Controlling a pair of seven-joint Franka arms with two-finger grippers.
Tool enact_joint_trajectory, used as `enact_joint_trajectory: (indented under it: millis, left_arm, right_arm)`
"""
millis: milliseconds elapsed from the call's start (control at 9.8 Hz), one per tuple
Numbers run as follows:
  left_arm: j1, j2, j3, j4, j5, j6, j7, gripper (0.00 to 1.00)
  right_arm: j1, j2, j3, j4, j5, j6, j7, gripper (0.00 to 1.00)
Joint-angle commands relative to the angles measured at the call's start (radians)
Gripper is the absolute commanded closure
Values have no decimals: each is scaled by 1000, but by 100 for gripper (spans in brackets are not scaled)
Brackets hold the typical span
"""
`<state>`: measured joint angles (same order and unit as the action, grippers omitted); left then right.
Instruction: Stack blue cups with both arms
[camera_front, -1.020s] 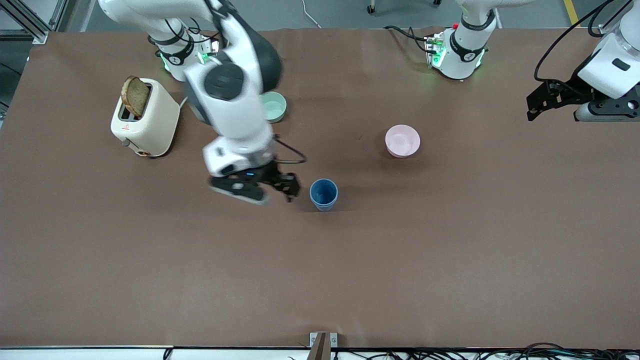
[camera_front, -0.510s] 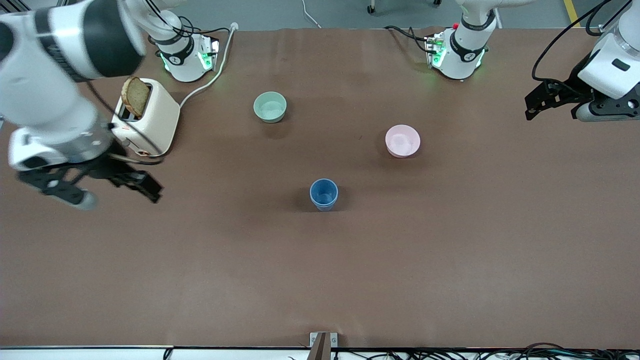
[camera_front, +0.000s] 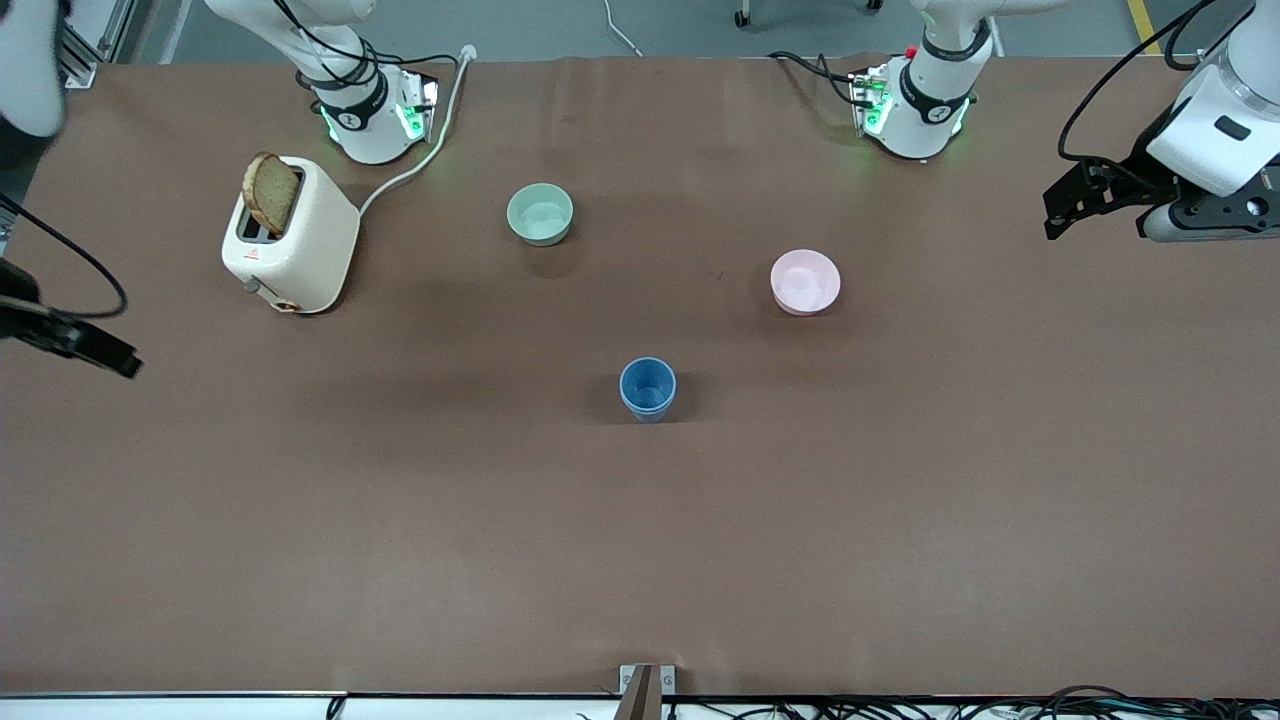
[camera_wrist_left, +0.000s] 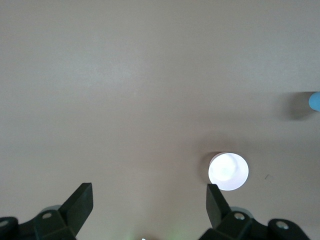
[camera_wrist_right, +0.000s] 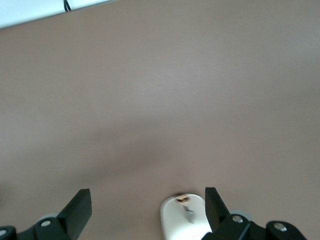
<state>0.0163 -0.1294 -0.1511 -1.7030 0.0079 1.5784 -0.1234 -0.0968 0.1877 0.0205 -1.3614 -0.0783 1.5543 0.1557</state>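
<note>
1. The blue cups (camera_front: 648, 388) stand nested as one near the table centre, nearest the front camera; stacking looks complete.
2. Right gripper (camera_wrist_right: 147, 207): fingers spread, empty, over the table edge beside the toaster (camera_front: 290, 238).
3. Left gripper (camera_wrist_left: 149, 202): fingers spread, empty, over its own end. Next: park both arms.

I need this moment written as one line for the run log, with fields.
blue cups: stacked, standing mid-table, free | right gripper: open, empty, over table edge near toaster | left gripper: open, empty, waits at left arm's end
</note>
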Motion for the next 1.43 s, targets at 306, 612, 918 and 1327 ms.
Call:
enact_joint_trajectory:
  millis: [306, 612, 918, 1327]
  left_arm:
    - [2, 39, 2, 31, -6, -3, 19, 0]
    - [8, 47, 11, 72, -3, -5, 21, 0]
    - [2, 63, 8, 74, -3, -28, 21, 0]
    - [-5, 66, 5, 74, -8, -61, 19, 0]
  right_arm:
    - [-38, -237, 19, -258, 57, 28, -145, 0]
    - [-23, -234, 22, -219, 55, 26, -134, 0]
    - [32, -211, -23, -174, 51, 23, -139, 0]
    - [52, -209, -57, -174, 57, 24, -136, 0]
